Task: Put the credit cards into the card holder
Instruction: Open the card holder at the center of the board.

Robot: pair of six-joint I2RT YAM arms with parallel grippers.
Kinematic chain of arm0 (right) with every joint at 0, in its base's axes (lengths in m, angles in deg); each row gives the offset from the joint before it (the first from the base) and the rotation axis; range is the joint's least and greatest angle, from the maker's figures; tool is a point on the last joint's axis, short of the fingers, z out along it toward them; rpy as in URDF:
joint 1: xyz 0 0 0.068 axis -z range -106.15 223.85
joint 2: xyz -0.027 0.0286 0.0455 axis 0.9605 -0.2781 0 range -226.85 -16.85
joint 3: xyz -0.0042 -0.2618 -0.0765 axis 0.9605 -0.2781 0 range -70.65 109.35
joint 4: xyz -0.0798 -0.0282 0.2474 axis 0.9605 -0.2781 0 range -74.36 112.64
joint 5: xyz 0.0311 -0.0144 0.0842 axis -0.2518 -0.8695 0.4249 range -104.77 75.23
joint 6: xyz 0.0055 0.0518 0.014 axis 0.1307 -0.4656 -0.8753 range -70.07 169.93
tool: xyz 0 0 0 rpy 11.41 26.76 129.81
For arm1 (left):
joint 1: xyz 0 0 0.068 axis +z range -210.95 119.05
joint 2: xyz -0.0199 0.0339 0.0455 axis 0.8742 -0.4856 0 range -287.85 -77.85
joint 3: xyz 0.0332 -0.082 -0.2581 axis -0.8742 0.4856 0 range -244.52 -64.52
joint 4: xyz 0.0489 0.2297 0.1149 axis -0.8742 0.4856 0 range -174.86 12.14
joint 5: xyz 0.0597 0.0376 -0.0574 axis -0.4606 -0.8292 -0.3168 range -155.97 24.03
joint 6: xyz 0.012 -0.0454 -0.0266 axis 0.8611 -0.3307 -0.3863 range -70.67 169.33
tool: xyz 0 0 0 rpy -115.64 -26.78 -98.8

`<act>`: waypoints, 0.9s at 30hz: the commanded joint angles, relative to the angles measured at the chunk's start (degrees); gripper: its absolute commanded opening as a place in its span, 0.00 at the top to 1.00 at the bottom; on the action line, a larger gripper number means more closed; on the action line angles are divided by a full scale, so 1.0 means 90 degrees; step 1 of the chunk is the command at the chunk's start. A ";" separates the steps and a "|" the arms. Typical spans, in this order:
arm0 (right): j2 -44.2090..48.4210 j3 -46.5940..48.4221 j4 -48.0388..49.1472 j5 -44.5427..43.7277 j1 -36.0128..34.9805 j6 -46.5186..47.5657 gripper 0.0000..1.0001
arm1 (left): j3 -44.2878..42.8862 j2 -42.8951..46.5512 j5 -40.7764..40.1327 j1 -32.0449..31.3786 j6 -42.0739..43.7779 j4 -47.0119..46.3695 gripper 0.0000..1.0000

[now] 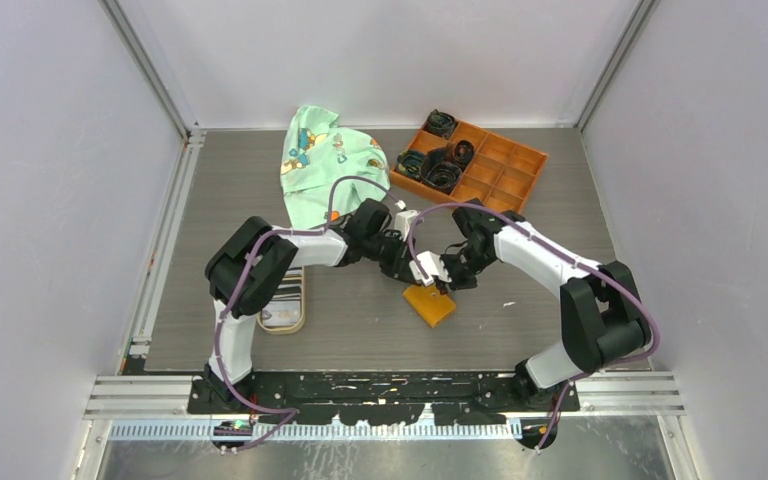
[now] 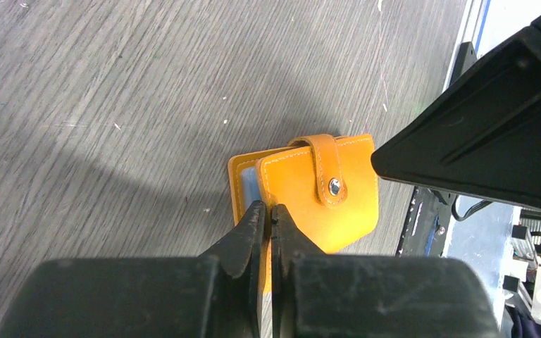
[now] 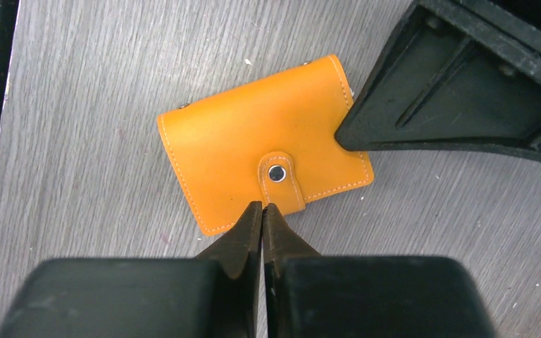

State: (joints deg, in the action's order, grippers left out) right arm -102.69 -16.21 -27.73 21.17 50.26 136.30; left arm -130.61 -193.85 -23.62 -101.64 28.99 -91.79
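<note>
Wallet-style card holder (image 1: 430, 305), small, orange and white-stitched, lies folded on the grey wood-grain table (image 1: 530, 310) near its middle. Its strap with a metal snap button (image 3: 277, 173) lies over the front cover. The left wrist view shows pale blue slots at one slightly gaping edge.

The left tool (image 2: 266, 211) is closed, tips at that gaping edge; whether it pinches the cover cannot be told. The right tool (image 3: 262, 210) is closed on nothing, tips at the holder's edge just beside the strap.

Thin rectangular credit cards (image 1: 280, 316) sit in a tan oval dish (image 1: 303, 292) well to the left, partly hidden by the left arm. At the far side lie a mint-green printed cloth (image 1: 325, 160) and an orange compartmented tray (image 1: 510, 170).
</note>
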 commanded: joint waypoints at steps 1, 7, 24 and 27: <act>0.0117 -0.0009 -0.0005 0.0387 -0.0007 -0.0060 0.77 | -0.0139 -0.0138 -0.0154 0.0076 0.0226 0.0047 1.00; -0.0085 -0.0179 0.0541 0.0169 -0.0242 -0.0431 0.47 | -0.0116 -0.0107 -0.0067 -0.0003 0.0155 -0.0040 1.00; -0.1028 0.0275 0.0405 -0.1134 -0.0737 -0.0967 0.68 | -0.0255 -0.0171 -0.0026 -0.0089 0.0207 0.0031 1.00; -0.1037 0.0268 0.0397 -0.1218 -0.0764 -0.0974 0.73 | -0.0245 -0.0176 -0.0030 -0.0095 0.0216 0.0036 1.00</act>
State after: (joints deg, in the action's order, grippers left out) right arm -110.04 -13.63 -24.36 15.64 43.92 127.47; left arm -131.33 -194.31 -22.90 -102.18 29.02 -91.42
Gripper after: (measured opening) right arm 0.320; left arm 0.029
